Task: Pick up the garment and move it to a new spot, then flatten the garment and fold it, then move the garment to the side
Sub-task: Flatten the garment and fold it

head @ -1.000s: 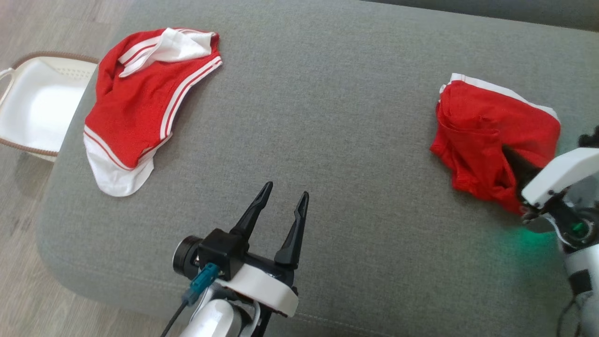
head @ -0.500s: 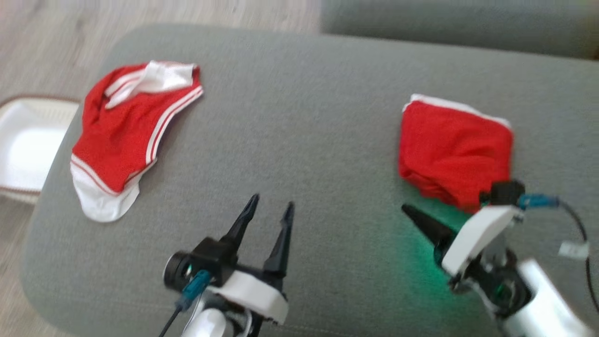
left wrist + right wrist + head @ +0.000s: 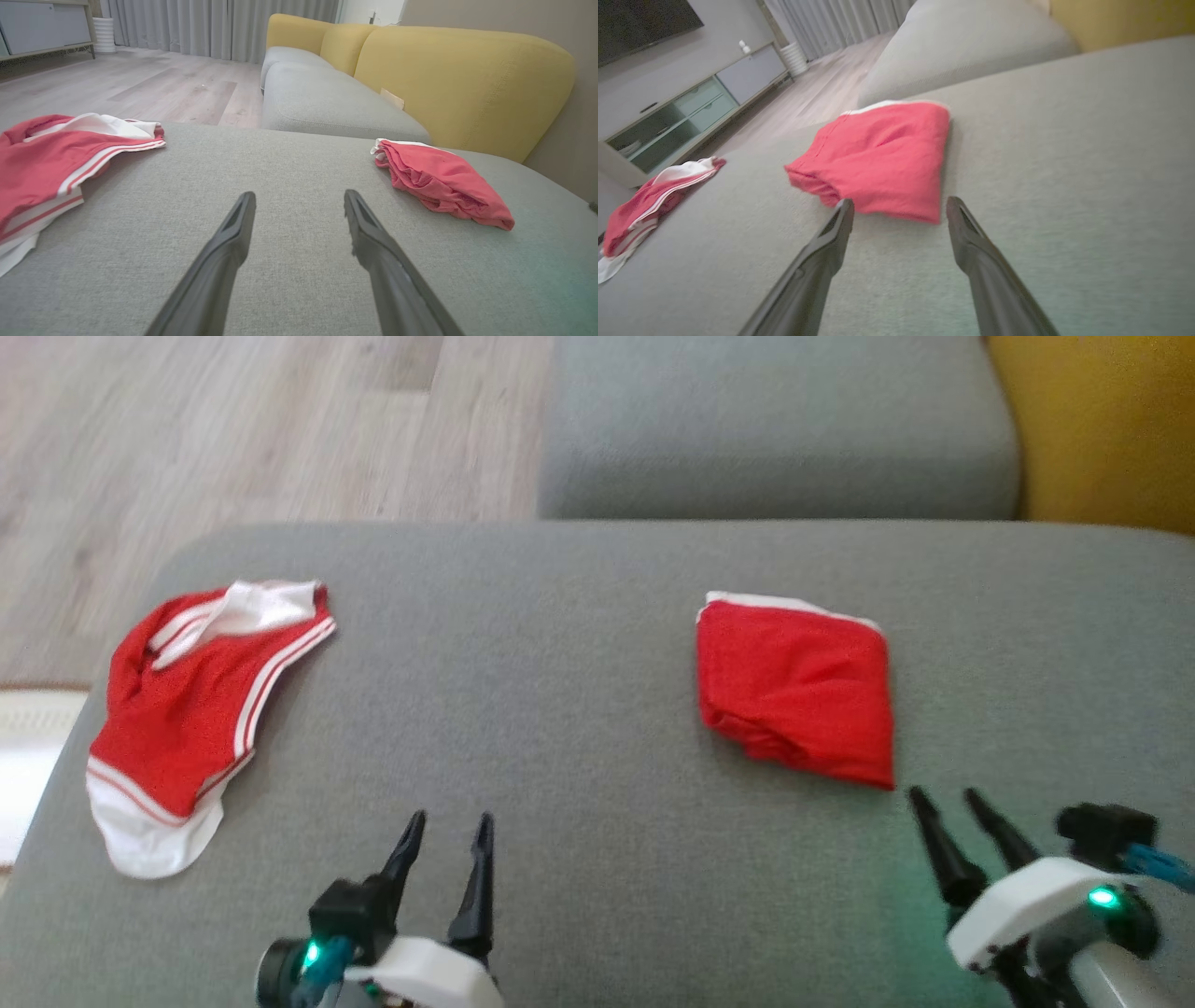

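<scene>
Here, folded red garment (image 3: 798,695) on grey sofa (image 3: 560,709), white basket (image 3: 33,737) alongside.

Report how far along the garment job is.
Done: the folded red garment lies on the grey cushion, toward its right side. In hand: nothing; the right pincer and left pincer both stand open, empty. Left: the red-and-white shorts, rumpled at left, probably come next.

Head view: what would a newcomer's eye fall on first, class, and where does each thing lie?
Two bright splashes of red stand out on the grey sofa cushion: a folded red garment toward the right and a crumpled red-and-white garment at the left edge. Below them, the left gripper and right gripper both stand open, holding nothing.
</scene>
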